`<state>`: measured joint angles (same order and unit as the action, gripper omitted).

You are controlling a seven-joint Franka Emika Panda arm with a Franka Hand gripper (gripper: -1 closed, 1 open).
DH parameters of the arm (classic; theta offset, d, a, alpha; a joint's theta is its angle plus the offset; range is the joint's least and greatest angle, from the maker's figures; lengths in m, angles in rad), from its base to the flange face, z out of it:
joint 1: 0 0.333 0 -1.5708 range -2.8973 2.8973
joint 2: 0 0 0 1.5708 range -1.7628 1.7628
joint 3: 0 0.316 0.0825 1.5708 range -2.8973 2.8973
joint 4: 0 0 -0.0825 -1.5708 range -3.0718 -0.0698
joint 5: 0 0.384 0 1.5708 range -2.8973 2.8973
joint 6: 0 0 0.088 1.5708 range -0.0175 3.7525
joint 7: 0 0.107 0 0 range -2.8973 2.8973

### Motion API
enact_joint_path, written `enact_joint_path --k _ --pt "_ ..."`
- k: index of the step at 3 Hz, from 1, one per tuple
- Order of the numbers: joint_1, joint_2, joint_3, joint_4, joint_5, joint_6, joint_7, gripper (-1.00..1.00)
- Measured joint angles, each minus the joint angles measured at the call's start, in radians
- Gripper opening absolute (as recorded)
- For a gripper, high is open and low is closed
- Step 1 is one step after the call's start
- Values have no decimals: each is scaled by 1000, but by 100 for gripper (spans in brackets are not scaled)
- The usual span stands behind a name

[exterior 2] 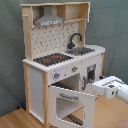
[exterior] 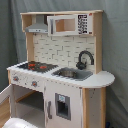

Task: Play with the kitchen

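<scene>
The kitchen (exterior: 60,75) (exterior 2: 60,60) stands upright on a wooden floor (exterior 2: 15,119) before a grey-green curtain (exterior: 115,45), filling most of both exterior views. Its counter carries the black-red hob (exterior: 35,65) (exterior 2: 52,58) at one end and the sink (exterior: 72,74) (exterior 2: 82,50) at the other, with the black tap (exterior: 85,59) (exterior 2: 75,39) arching at the sink's back edge. A white brick-patterned back panel (exterior: 55,50) rises behind the counter, and above the hob hangs the grey hood (exterior: 37,27) (exterior 2: 50,21), beside an open shelf compartment (exterior: 62,25). Round knobs (exterior 2: 56,76) sit on the front panel below the hob. In the second exterior view the windowed oven door (exterior 2: 70,104) hangs open, swung out at the counter's front; a dark dispenser panel (exterior: 62,106) shows on the door below the sink in the first exterior view. The white arm (exterior 2: 112,89) reaches in from the second exterior view's right, its end just beside the open door's upper corner; whether the gripper (exterior 2: 96,87) is spread or pressed together cannot be told
</scene>
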<state>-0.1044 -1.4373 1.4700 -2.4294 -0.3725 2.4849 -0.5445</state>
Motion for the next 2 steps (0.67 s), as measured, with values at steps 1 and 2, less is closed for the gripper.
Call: enact_joint_path --k 1,2 --pt "75 21 -5 -75 5 1 -11 100" --pt "128 50 -19 -151 28 -5 -12 100"
